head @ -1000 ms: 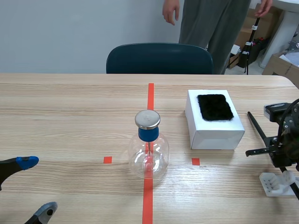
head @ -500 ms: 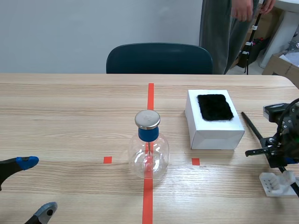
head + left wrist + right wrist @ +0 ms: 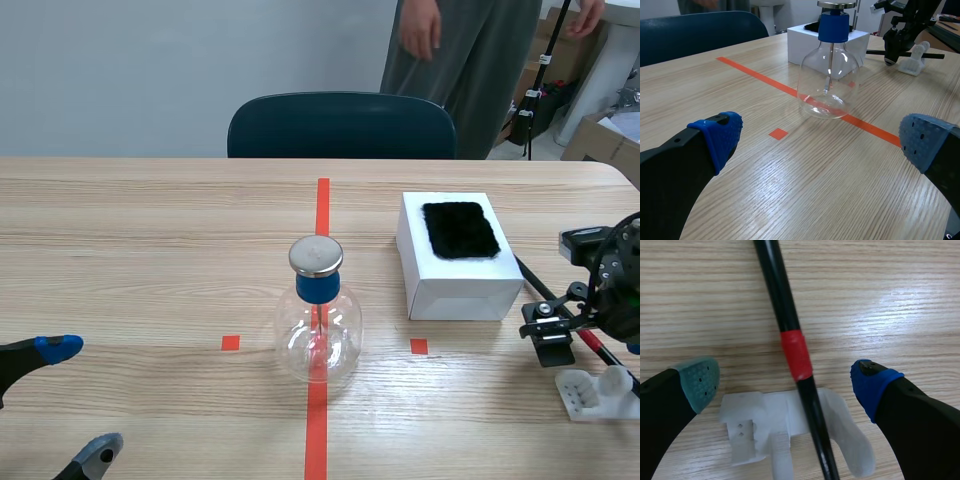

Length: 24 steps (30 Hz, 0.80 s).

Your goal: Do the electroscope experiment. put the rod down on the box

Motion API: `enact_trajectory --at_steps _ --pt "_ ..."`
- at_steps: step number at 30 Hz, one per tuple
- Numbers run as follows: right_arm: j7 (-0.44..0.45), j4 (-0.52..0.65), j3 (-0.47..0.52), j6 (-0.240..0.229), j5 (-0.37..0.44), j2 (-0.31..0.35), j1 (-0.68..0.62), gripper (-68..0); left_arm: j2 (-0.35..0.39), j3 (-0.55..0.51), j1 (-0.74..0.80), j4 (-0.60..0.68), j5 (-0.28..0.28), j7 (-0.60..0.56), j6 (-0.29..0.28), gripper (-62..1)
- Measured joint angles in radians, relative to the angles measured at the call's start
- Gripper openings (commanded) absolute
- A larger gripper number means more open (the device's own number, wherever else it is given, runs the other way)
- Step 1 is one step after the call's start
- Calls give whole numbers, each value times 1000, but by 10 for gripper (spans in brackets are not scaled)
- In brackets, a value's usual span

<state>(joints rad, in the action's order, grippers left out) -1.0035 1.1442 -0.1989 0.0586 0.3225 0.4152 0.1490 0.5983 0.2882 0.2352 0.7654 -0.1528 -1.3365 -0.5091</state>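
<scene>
The black rod point(image 3: 774, 285) with a red band point(image 3: 796, 355) lies between the spread fingers of my right gripper point(image 3: 785, 382), its near part resting in a white holder point(image 3: 790, 430). Neither pad point(image 3: 700, 380) touches the rod. In the scene view the rod point(image 3: 532, 277) slants from beside the white box point(image 3: 460, 285) toward the holder point(image 3: 595, 392), with the right gripper point(image 3: 585, 335) over it. Black fur point(image 3: 460, 230) lies on top of the box. My left gripper point(image 3: 80, 400) stands open and empty at the near left, well short of the glass electroscope flask point(image 3: 318, 330).
The flask point(image 3: 829, 75) with its blue neck and metal cap stands on the red centre line ahead of my left gripper point(image 3: 820, 140). A dark blue chair point(image 3: 340, 125) sits at the far edge. A person point(image 3: 460, 45) stands behind it.
My right gripper has opened and let go of the rod. The rod's far end has swung closer to the box. The person behind the table has shifted about.
</scene>
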Motion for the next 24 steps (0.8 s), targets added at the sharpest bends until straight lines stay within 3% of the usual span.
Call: enact_trajectory --at_steps 5,9,24 --pt "-1 0 0 0 0 0 0 -103 0 0 0 0 0 0 0 14" --pt "-1 0 0 0 0 0 0 -45 0 0 0 0 0 0 0 14" --pt "-2 0 0 0 0 0 0 -43 0 0 0 0 0 0 0 14"
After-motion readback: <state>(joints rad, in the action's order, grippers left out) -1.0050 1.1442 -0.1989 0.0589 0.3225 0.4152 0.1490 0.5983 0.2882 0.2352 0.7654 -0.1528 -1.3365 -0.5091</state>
